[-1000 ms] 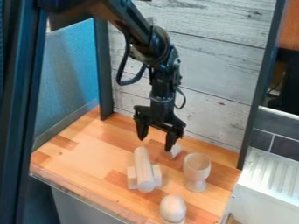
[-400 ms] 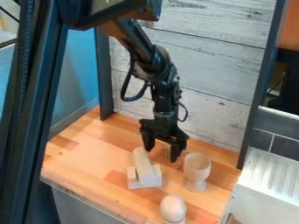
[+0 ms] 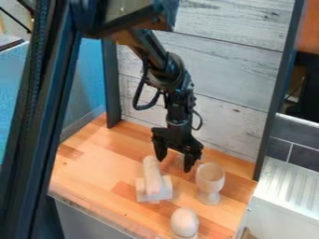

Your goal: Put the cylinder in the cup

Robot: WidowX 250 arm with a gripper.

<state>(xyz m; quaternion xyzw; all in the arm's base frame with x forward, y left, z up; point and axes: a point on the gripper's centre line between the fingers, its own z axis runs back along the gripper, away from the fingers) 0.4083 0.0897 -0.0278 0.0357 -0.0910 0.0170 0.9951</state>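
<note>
Okay, gripper (image 3: 174,164) hangs down around the middle of the frame, a bit right of center, over the rear part of the wooden tabletop (image 3: 100,168). State: open, fingers spread with a clear gap, tips pointing down. The arm (image 3: 168,70) comes in from the top edge, left of center, and slants down to the wrist.

Between the fingers there's a pale patch, probably a small block (image 3: 179,161); can't tell if a finger touches it.

Wooden cylinder (image 3: 151,175) is just in front of the gripper, slightly left in frame. It lies on the notched wooden block (image 3: 164,190), seated in the notch, long axis running roughly front to back. Far end sticks out past the block toward the gripper.

Wooden cup (image 3: 210,179) is right of the cylinder, apart from it, near the right-hand finger in frame. Upright on its foot, mouth up, goblet-shaped.

Wooden egg (image 3: 184,220) is at the bottom edge, right of center, in front of both cylinder and cup. Its support is cut off by the frame edge.

Further out: whitewashed plank wall (image 3: 230,70) behind, dark upright posts on both sides, blue panel (image 3: 90,84) at left, white ribbed panel (image 3: 283,191) at lower right, dark tiles (image 3: 299,156) above it.
</note>
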